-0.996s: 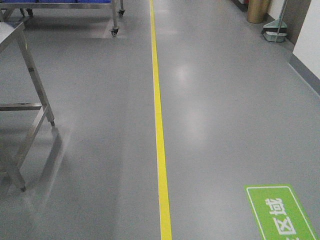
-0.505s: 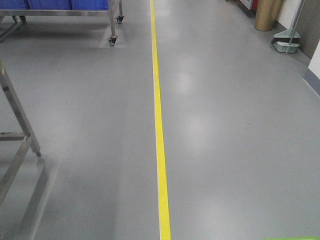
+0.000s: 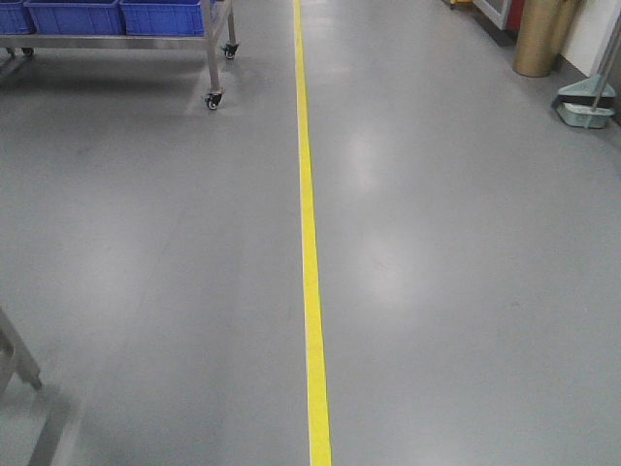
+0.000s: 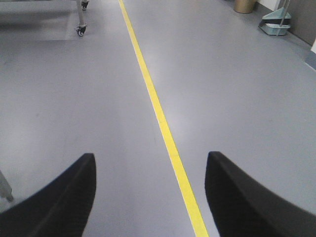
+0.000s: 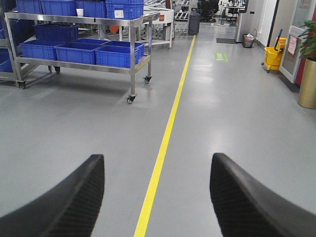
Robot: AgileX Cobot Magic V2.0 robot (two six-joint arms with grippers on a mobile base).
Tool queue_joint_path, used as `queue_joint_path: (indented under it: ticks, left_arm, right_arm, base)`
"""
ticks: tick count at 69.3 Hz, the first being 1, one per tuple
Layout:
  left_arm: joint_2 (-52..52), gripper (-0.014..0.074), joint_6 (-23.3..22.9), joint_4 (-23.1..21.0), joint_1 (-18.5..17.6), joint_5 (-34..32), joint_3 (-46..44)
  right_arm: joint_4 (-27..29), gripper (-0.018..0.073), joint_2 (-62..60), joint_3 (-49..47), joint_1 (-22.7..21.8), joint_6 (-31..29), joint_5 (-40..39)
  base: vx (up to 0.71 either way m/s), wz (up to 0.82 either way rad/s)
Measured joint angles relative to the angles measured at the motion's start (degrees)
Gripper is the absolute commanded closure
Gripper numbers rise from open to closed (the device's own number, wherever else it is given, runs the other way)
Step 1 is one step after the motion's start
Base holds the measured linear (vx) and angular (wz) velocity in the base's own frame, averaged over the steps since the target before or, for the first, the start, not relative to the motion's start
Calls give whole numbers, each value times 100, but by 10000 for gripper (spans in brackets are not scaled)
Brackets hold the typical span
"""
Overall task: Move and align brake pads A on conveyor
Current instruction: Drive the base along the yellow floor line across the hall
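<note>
Item 1, my left hand (image 4: 150, 158): fingers spread wide, nothing between them, only bare grey floor (image 4: 232, 98) below.
Item 2, my right hand (image 5: 158, 157): likewise spread and empty.
Item 3, brake pads A: none of the 4 in any view.
Item 4, conveyor: not in view either; no dark belt or red stripe shows anywhere.

Risks, as I judge them:
- With both task things out of sight, I have no cue for heading. Drifting off the yellow line (image 3: 309, 243) could bring me in at an angle to the belt.
- The steel leg (image 3: 19, 359) at the near left edge lies close to my base; a turn to the left could clip it.
- The wheeled rack (image 5: 131, 54) at far left carries blue bins (image 5: 74, 52) and stands just left of the line, so a wide pass on that side could knock its caster.

Surroundings, far right: a brass-coloured bin (image 3: 539, 39), a dustpan (image 3: 585, 102), a yellow mop bucket (image 5: 273, 57) and a gold planter (image 5: 307, 81), all well apart from the line.

Obstructions: nothing lies on the line itself until a dark bin at its far end.
</note>
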Motion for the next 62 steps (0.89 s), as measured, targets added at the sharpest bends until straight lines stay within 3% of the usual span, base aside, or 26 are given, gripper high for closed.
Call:
queue_joint_path:
  ticks: [62]
  left_arm:
    - [0, 150, 0, 0, 0, 0, 0]
  right_arm:
    - [0, 106, 0, 0, 0, 0, 0]
  base:
    - [60, 12]
